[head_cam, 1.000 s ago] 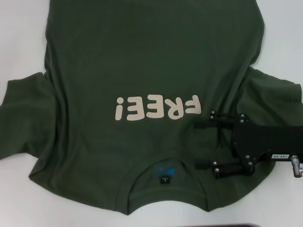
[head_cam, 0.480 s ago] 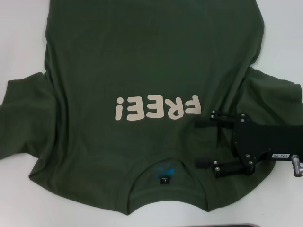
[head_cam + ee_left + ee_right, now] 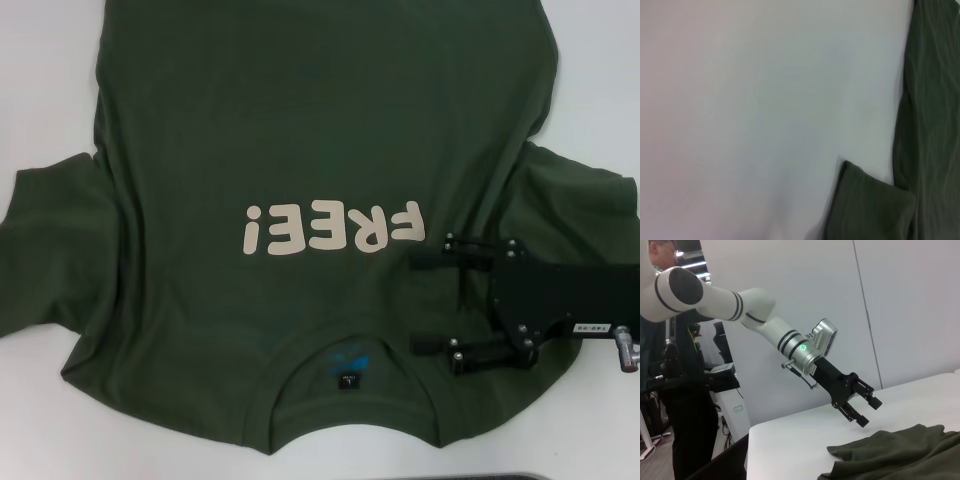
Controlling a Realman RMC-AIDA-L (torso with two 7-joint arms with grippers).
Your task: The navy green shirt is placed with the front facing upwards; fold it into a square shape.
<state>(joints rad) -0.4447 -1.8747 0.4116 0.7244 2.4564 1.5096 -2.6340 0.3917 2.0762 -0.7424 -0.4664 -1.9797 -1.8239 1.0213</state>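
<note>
Looking across your table (image 3: 40, 90) from the head camera, start at 9 o'clock: the left sleeve (image 3: 45, 250) of the dark green shirt (image 3: 320, 130) lies spread flat on the white top, slightly wrinkled along its hem. You do not get the left tool in the head view; it turns up only in the right wrist view (image 3: 860, 407), hanging above the table with a sleeve edge bunched just below it, and its two dark fingers stand parted with nothing between them. Your left wrist camera gives you bare table (image 3: 750, 110) and a strip of green cloth (image 3: 930, 125) with one folded corner.

At the centre, the shirt lies front up and fills most of the table. The cream "FREE!" lettering (image 3: 333, 228) reads upside down to you, and the ribbed collar (image 3: 350, 385) sits at 6 o'clock with its small dark neck label (image 3: 347, 379) showing inside.

Toward 4 o'clock, the right tool (image 3: 425, 303) is over the shoulder area, just beside the collar, fingers pointing at 9 o'clock. Its two fingers (image 3: 445, 261) are spread wide, holding no cloth. Whether they touch the fabric you cannot tell. The right sleeve (image 3: 585, 205) lies rumpled at 3 o'clock.
</note>
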